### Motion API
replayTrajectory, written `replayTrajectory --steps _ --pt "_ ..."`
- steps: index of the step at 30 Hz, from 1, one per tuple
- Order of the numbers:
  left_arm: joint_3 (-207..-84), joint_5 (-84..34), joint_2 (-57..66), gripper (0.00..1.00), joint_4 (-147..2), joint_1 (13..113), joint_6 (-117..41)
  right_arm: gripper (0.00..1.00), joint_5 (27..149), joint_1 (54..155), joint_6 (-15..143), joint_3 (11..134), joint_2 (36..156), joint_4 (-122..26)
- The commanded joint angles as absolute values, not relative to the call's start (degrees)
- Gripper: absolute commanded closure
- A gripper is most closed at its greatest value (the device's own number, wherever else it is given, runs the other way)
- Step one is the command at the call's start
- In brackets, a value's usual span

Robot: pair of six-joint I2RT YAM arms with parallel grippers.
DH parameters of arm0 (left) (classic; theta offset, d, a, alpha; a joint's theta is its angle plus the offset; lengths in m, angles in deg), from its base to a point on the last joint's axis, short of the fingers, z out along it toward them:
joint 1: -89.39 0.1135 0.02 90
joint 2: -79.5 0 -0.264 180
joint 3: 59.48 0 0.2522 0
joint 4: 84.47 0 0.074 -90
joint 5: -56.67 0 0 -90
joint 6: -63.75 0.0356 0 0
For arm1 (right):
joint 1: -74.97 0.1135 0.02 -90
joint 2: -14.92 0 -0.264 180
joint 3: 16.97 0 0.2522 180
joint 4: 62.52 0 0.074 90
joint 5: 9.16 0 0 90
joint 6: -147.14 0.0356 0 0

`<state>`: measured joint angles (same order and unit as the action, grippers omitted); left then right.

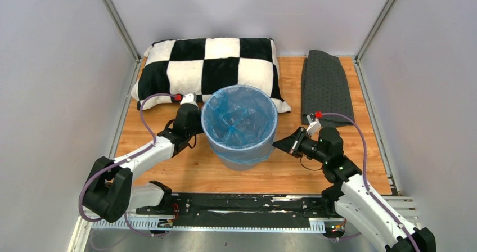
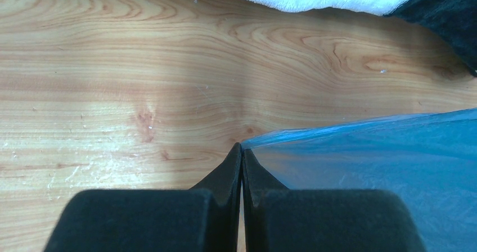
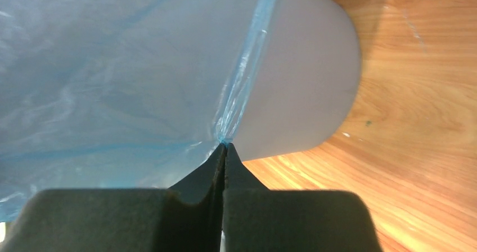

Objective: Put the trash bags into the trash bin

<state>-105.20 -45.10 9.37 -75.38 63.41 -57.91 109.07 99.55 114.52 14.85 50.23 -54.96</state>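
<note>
Left gripper [image 1: 198,129] and right gripper [image 1: 277,145] flanked the bin [image 1: 242,161] in the overhead view, the blue bag [image 1: 239,117] lining it between them. At the left wrist, jaws were shut, pinching the bag's edge at their tips; at the right wrist, likewise, against the bin's opposite wall.

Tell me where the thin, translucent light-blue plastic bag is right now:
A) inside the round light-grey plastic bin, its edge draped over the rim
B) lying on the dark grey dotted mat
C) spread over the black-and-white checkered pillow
A: the thin light-blue plastic bag lines the inside of the round light-grey plastic bin, and its edge hangs down over the outside of the rim.
</note>
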Motion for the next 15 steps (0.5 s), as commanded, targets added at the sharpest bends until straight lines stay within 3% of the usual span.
replayTrajectory --steps 1,15 --pt "-104.11 -45.89 10.51 1.0 -76.75 63.2 -57.22 1.0 105.42 99.3 107.31 15.86 51.22 -46.58" --pt "-100.84 -48.7 11.26 1.0 -76.82 63.48 -56.88 1.0 94.03 99.29 97.12 20.0 61.74 -41.25"
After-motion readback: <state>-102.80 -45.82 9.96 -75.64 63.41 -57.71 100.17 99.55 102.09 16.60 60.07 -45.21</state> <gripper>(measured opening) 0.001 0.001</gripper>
